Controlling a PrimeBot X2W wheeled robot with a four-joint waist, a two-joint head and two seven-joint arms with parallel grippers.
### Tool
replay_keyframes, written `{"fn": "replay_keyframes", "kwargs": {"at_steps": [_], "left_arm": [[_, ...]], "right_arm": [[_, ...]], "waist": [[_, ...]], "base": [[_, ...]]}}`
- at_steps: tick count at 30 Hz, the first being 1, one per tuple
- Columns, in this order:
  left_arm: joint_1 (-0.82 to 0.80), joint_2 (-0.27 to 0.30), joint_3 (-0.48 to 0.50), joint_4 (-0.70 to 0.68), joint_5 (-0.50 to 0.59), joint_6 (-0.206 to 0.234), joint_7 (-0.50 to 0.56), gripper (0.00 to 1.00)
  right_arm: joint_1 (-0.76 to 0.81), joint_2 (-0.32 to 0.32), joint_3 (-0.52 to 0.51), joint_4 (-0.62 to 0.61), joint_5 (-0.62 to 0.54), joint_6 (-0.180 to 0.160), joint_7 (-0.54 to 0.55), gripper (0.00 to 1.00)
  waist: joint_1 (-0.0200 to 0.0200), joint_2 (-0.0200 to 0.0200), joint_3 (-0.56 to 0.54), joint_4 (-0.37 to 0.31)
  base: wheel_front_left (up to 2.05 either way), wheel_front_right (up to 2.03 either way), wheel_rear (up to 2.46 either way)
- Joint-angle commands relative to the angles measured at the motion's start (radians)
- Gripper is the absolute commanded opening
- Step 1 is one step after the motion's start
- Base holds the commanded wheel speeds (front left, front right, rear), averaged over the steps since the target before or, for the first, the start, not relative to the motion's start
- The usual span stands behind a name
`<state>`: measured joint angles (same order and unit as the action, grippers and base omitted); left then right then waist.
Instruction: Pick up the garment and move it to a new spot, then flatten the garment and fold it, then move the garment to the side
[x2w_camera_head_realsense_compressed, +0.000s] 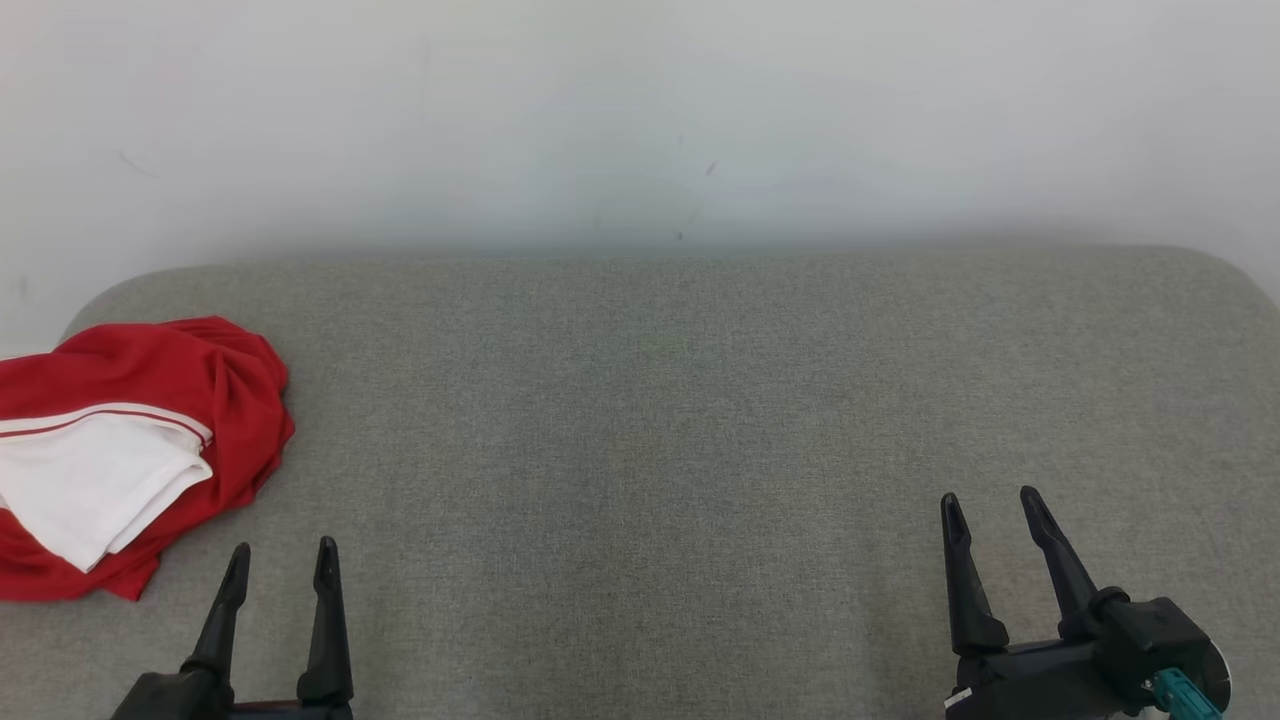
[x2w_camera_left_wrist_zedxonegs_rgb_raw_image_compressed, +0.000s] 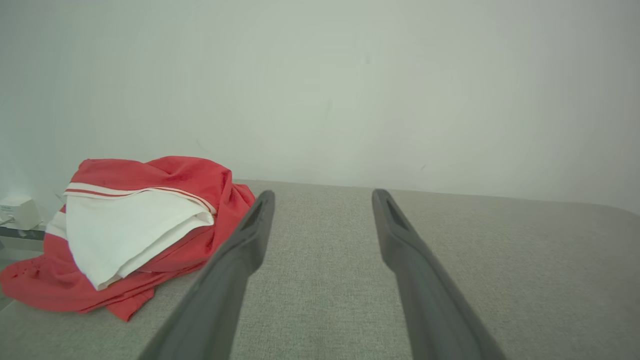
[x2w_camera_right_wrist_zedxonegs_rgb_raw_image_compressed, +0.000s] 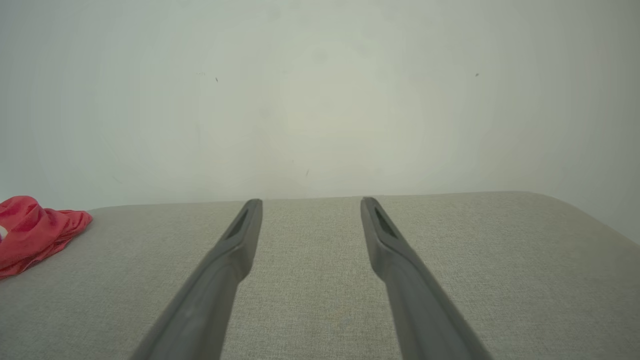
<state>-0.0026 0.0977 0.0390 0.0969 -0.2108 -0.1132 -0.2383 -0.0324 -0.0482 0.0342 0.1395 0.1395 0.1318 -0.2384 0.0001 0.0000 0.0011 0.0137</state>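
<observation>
Now | garment (x2w_camera_head_realsense_compressed: 140, 450): one, crumpled | left gripper (x2w_camera_head_realsense_compressed: 283, 548), right gripper (x2w_camera_head_realsense_compressed: 990, 497): two, fingers (x2w_camera_head_realsense_compressed: 326, 620) apart

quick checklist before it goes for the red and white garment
1. Left gripper open, holding nothing: ok.
2. Right gripper open, holding nothing: ok.
3. Garment in sight, ahead and left of the left gripper: ok.
4. Garment wholly on the grey surface: cannot tell, it runs past the head view's left edge.
5. Bare room mid-surface for a new spot: ok.
6. Garment flat: not ok, bunched up.
</observation>
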Motion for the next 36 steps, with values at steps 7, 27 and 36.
{"fn": "replay_keyframes", "kwargs": {"at_steps": [7, 27, 36], "left_arm": [[0.017, -0.007, 0.009, -0.003, 0.051, 0.003, -0.021, 1.0], [0.007, -0.009, 0.013, 0.014, 0.05, -0.009, -0.028, 1.0], [0.005, -0.01, 0.008, 0.019, 0.054, -0.008, -0.028, 1.0]], "right_arm": [[0.012, -0.003, -0.009, -0.018, -0.039, -0.002, -0.021, 1.0], [0.015, -0.003, -0.011, -0.007, 0.039, -0.002, -0.027, 1.0], [0.023, -0.003, -0.013, -0.006, 0.043, -0.002, -0.027, 1.0]], "waist": [[-0.0001, 0.0, -0.001, -0.002], [-0.0001, 0.0, -0.006, 0.004], [-0.0001, 0.0, -0.01, 0.019]], "base": [[0.0, 0.0, 0.0], [0.0, 0.0, 0.0], [0.0, 0.0, 0.0]]}}
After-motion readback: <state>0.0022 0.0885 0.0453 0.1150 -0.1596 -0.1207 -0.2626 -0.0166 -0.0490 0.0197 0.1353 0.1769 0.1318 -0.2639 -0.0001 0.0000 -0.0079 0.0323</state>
